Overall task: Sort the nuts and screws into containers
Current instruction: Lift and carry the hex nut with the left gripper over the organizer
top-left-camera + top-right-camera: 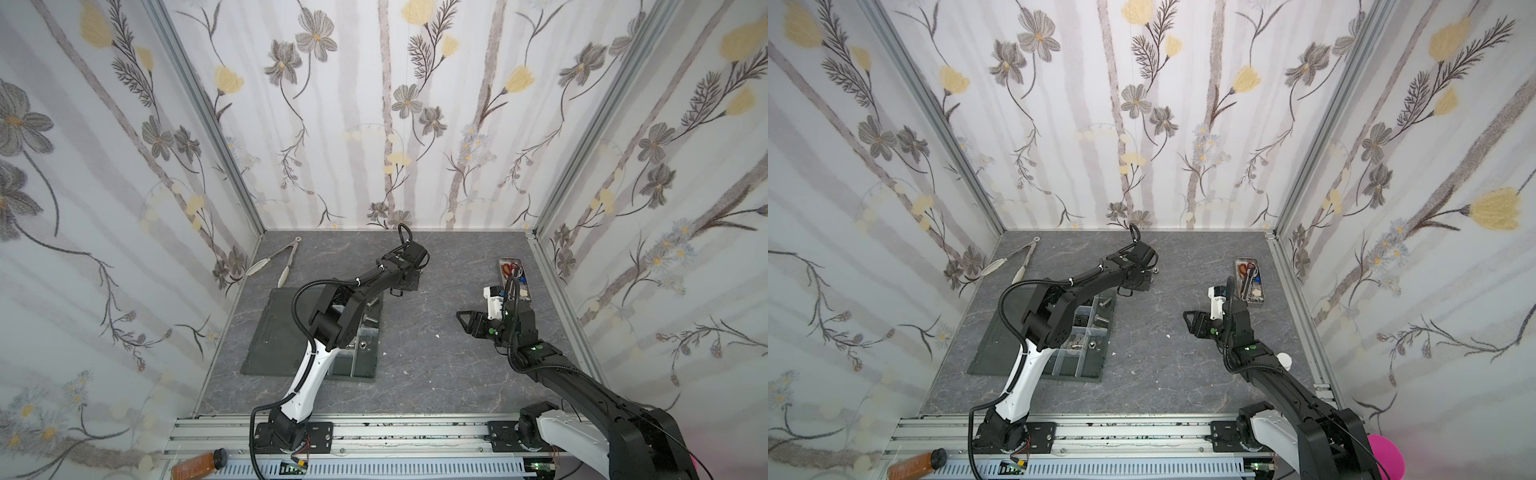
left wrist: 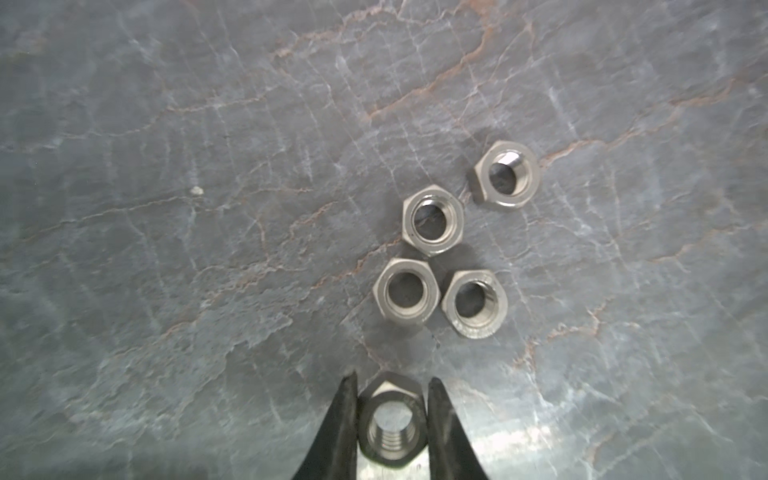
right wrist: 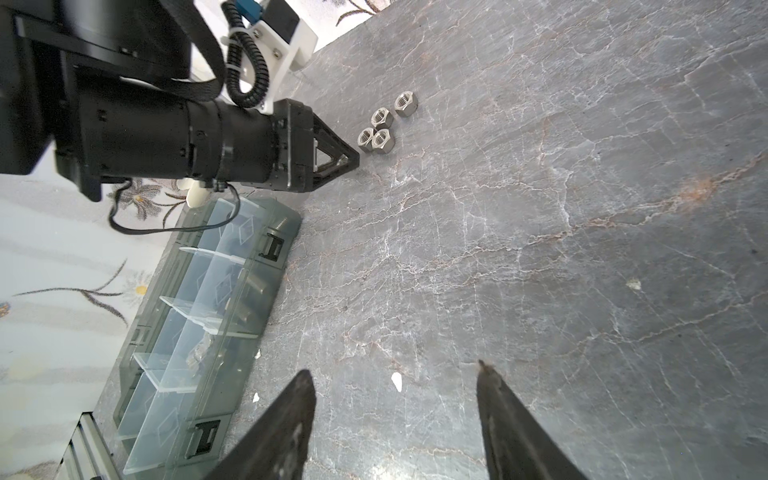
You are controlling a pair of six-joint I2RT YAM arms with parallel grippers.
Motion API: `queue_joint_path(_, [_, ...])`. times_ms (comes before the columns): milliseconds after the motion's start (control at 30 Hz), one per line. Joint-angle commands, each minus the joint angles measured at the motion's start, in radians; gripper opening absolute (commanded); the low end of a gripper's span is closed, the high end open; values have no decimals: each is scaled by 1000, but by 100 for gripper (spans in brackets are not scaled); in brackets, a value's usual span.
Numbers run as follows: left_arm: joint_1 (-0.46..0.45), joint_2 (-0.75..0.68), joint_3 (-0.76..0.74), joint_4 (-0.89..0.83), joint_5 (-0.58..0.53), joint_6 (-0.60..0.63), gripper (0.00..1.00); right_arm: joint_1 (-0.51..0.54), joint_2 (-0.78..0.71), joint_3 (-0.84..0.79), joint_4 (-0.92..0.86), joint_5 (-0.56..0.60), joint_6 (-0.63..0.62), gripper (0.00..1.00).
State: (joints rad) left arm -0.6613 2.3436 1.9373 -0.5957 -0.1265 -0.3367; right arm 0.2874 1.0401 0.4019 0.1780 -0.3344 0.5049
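Grey marble tabletop [image 3: 540,249]. Organiser tray [image 3: 266,266] w/ clear-divider cells sits on the left in both top views. R gripper [image 3: 394,370]: jaws apart, empty, over bare top. L gripper [image 2: 392,379]: jaws clamped on silver hex nut [image 2: 390,430], near 4 loose hex nuts [image 2: 433,219] past tray's far end.

Both arms are mostly matte black. The left arm [image 1: 374,277] has a glossy white lower link [image 1: 307,374], and a ribbed black hose [image 1: 296,309] runs along it, tied on with white zip ties [image 1: 358,281]. The right arm [image 1: 582,382] has a white shell [image 1: 557,432] at its base. Small green dots [image 1: 536,347] mark its joints (the left arm shows one too). The left gripper [image 3: 351,160] has black triangular, truss-like fingers, with a white screwed bracket [image 3: 291,45] behind it. The right gripper [image 3: 394,368] has scuffed black pointed fingers.
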Motion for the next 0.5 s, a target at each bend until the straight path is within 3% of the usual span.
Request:
queue_joint_path(0, [0, -70, -40, 23, 7, 5, 20, -1, -4, 16, 5, -15, -2, 63])
queue_joint_path(467, [-18, -397, -374, 127, 18, -2, 20, 4, 18, 49, -9, -78, 24, 62])
